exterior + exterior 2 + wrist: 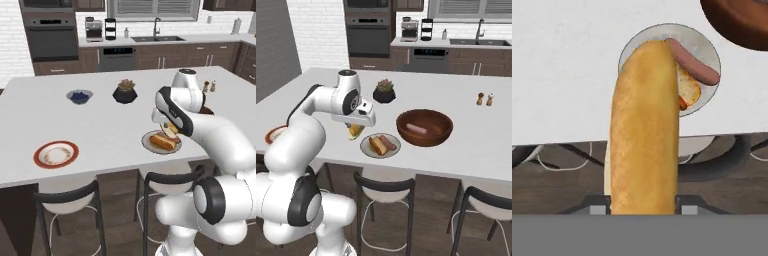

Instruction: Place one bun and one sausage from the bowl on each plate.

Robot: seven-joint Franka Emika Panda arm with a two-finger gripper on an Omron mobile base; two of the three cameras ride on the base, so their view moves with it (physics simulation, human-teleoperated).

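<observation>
In the left base view, a bun and a sausage are seen lying side by side on the grey plate (161,142), near the front edge of the table (100,125). The red-rimmed plate (56,153) lies well apart to the left and holds nothing. The arm's hand is hung over the grey plate, and a pale bun end can be made out beneath it. The step in hand is judged to be the carrying of the second bun to the red-rimmed plate; a long sideways carry to the left is called for next, then a lowering and a release.

In the right base view, the bun (355,131) is seen held below the hand, just beside the grey plate (380,145) on its left and above the table edge. One sausage (416,129) is seen lying in the brown bowl (424,128).

In the hand view, the bun (644,135) is seen gripped at its near end by the fingers (644,207), which are closed on its sides. Its long axis is run straight away from the hand, its far end pointing over the grey plate (707,50), where the sausage (693,62) lies slanted beside the first bun.
</observation>
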